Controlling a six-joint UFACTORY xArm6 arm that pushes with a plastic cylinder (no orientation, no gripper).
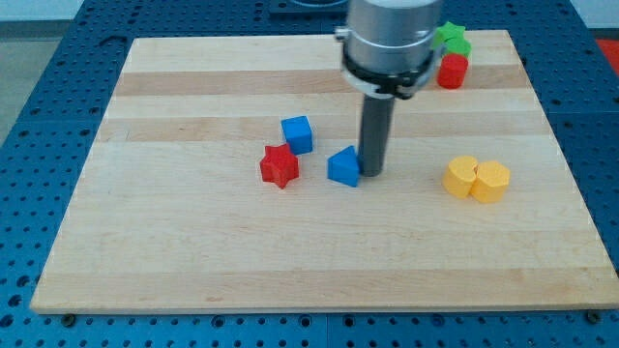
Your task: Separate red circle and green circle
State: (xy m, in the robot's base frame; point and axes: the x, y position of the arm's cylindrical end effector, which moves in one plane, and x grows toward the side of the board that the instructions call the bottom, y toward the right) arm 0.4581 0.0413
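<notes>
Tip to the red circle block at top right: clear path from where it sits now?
Probably yes. My tip rests against the blue block mid-board, and bare wood lies between it and the red circle. The green block touches the red circle's far side, so it doesn't block the approach.

One camera only: we are looking down obliquely from the near edge of the pale wooden board (193, 251), whole board framed, moderately close.

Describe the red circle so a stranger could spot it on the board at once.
Start at the wooden board's corner at the view's top right, beside the arm's grey housing. There a green block touches the red circle, just above it. Unlike the red star mid-board, it is a plain round cylinder, far from my tip.
</notes>
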